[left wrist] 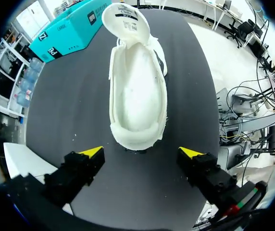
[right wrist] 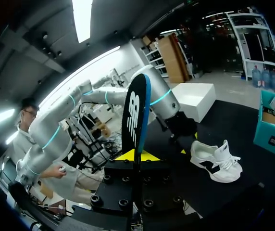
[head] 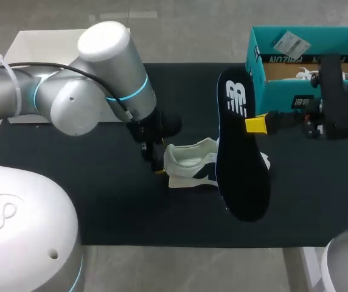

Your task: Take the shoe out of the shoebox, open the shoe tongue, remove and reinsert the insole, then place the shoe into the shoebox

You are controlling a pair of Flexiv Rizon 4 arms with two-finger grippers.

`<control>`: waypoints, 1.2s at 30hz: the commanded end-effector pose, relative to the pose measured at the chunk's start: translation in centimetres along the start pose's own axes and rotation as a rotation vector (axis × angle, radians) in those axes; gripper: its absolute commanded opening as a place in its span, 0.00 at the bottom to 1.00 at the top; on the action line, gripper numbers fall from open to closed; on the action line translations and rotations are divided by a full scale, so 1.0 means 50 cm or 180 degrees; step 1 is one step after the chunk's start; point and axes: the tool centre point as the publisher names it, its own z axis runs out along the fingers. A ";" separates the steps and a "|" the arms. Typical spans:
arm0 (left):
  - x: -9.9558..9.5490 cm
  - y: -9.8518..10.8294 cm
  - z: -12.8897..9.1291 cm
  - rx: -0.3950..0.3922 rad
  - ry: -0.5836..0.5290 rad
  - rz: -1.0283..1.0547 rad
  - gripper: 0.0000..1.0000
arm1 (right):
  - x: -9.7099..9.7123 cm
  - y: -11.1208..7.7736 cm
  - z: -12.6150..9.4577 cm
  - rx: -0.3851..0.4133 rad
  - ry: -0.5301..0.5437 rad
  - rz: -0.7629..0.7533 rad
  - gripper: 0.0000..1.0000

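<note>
Insole (head: 242, 164) upright in right end effector (right wrist: 137, 155)

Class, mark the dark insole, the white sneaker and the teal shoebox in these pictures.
dark navy flat insole (head: 244, 167): head view, middle of its broad face.
white fabric sneaker (left wrist: 138, 91): left wrist view, its bare inner floor.
teal cardboard shoebox (head: 278, 92): head view, its near side wall.
</note>
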 end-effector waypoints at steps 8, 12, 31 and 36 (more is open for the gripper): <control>-0.009 -0.051 -0.048 -0.0448 0.0034 0.0186 1.00 | 0.016 -0.021 -0.006 -0.0476 -0.0135 0.0004 0.00; -0.013 -0.071 -0.051 -0.0541 -0.0037 0.0249 1.00 | 0.016 -0.021 -0.006 -0.0476 -0.0135 0.0004 0.00; -0.008 -0.078 -0.039 -0.0503 -0.0106 0.0139 1.00 | 0.016 -0.021 -0.006 -0.0476 -0.0135 0.0004 0.00; -0.008 -0.078 -0.039 -0.0503 -0.0106 0.0139 1.00 | 0.016 -0.021 -0.006 -0.0476 -0.0135 0.0004 0.00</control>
